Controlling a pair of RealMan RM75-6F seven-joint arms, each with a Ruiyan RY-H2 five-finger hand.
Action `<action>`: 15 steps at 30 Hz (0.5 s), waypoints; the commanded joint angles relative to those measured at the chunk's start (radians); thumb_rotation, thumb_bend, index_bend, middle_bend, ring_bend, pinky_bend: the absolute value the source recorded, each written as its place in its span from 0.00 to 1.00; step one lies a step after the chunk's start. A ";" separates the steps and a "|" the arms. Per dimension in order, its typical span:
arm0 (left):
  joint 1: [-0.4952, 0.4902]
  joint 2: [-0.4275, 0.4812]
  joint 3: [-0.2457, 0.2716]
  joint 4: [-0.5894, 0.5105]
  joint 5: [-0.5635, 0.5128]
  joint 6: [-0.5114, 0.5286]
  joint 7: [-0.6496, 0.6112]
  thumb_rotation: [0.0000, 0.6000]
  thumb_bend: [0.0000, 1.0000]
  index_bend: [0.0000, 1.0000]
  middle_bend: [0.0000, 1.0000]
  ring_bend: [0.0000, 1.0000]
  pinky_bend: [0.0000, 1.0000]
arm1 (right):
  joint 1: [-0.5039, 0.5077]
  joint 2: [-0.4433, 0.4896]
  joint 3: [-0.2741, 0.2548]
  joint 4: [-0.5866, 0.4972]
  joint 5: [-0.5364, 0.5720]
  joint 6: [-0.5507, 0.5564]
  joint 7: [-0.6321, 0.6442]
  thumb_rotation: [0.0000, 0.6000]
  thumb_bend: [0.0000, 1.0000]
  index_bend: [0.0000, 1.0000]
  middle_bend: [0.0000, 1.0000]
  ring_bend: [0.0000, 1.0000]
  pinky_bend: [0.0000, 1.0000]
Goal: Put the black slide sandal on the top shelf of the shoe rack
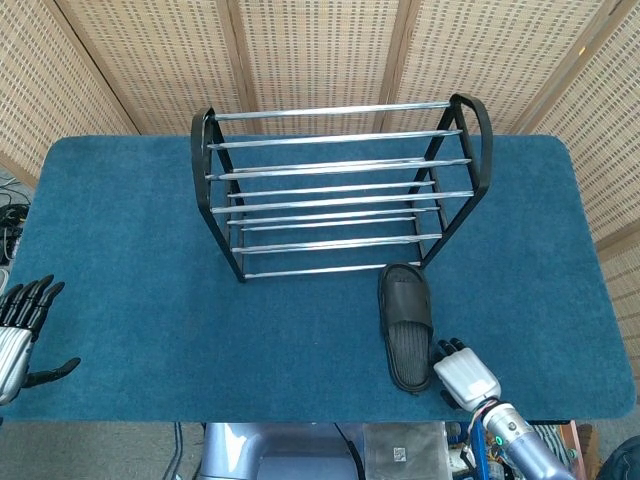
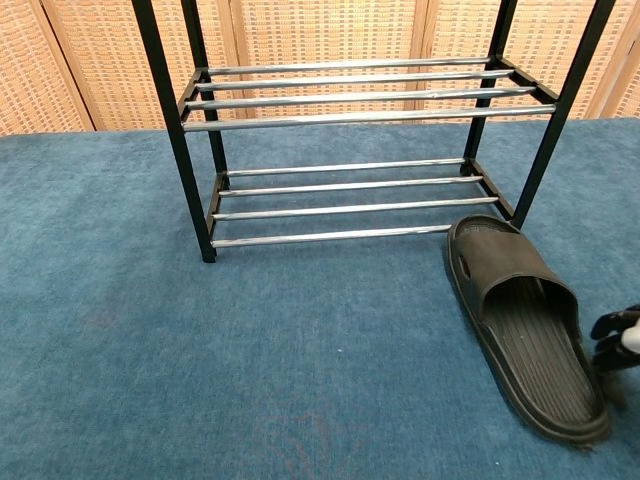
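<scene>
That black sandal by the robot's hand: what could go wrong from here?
The right hand is at the heel end of the black slide sandal, so it might push the sandal along the blue mat instead of gripping it. The sandal's toe lies close to the shoe rack leg, so lifting it might snag there.
</scene>
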 commanded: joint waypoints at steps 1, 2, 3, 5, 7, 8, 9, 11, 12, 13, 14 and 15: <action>-0.001 0.000 0.000 0.000 0.000 -0.002 -0.001 1.00 0.00 0.00 0.00 0.00 0.00 | 0.025 -0.022 -0.004 -0.042 0.022 -0.002 -0.040 1.00 0.48 0.44 0.37 0.16 0.16; -0.001 0.000 0.000 0.001 0.000 -0.003 -0.001 1.00 0.00 0.00 0.00 0.00 0.00 | 0.028 -0.025 -0.005 -0.048 0.024 -0.001 -0.045 1.00 0.48 0.44 0.36 0.16 0.16; -0.002 0.000 0.000 0.001 -0.001 -0.004 -0.002 1.00 0.00 0.00 0.00 0.00 0.00 | 0.032 -0.032 -0.006 -0.057 0.025 0.001 -0.052 1.00 0.48 0.44 0.35 0.16 0.16; -0.002 0.001 0.000 0.002 -0.002 -0.005 -0.003 1.00 0.00 0.00 0.00 0.00 0.00 | 0.039 -0.045 -0.006 -0.071 0.026 0.007 -0.062 1.00 0.48 0.44 0.32 0.16 0.16; -0.003 0.000 0.000 0.003 -0.002 -0.006 -0.004 1.00 0.00 0.00 0.00 0.00 0.00 | 0.045 -0.059 -0.006 -0.084 0.019 0.014 -0.066 1.00 0.48 0.41 0.28 0.14 0.16; -0.003 0.000 0.000 0.003 -0.002 -0.006 -0.005 1.00 0.00 0.00 0.00 0.00 0.00 | 0.048 -0.064 -0.005 -0.089 0.014 0.017 -0.066 1.00 0.48 0.38 0.24 0.12 0.16; -0.003 0.000 -0.001 0.003 -0.003 -0.007 -0.005 1.00 0.00 0.00 0.00 0.00 0.00 | 0.052 -0.072 -0.005 -0.094 0.005 0.021 -0.065 1.00 0.48 0.33 0.20 0.08 0.16; -0.004 0.001 -0.001 0.003 -0.004 -0.008 -0.006 1.00 0.00 0.00 0.00 0.00 0.00 | 0.059 -0.081 -0.005 -0.103 -0.016 0.028 -0.061 1.00 0.46 0.25 0.12 0.02 0.12; -0.005 0.001 -0.001 0.002 -0.005 -0.009 -0.006 1.00 0.00 0.00 0.00 0.00 0.00 | 0.062 -0.084 -0.005 -0.105 -0.028 0.031 -0.059 1.00 0.42 0.20 0.08 0.01 0.08; -0.005 0.002 -0.001 0.003 -0.006 -0.010 -0.007 1.00 0.00 0.00 0.00 0.00 0.00 | 0.070 -0.085 -0.006 -0.112 -0.069 0.036 -0.049 1.00 0.38 0.16 0.05 0.00 0.05; -0.005 0.002 -0.001 0.003 -0.006 -0.009 -0.008 1.00 0.00 0.00 0.00 0.00 0.00 | 0.073 -0.082 -0.008 -0.112 -0.097 0.038 -0.034 1.00 0.30 0.10 0.02 0.00 0.02; -0.004 0.002 -0.001 0.003 -0.005 -0.009 -0.009 1.00 0.00 0.00 0.00 0.00 0.00 | 0.075 -0.079 -0.012 -0.107 -0.125 0.042 -0.016 1.00 0.21 0.05 0.00 0.00 0.00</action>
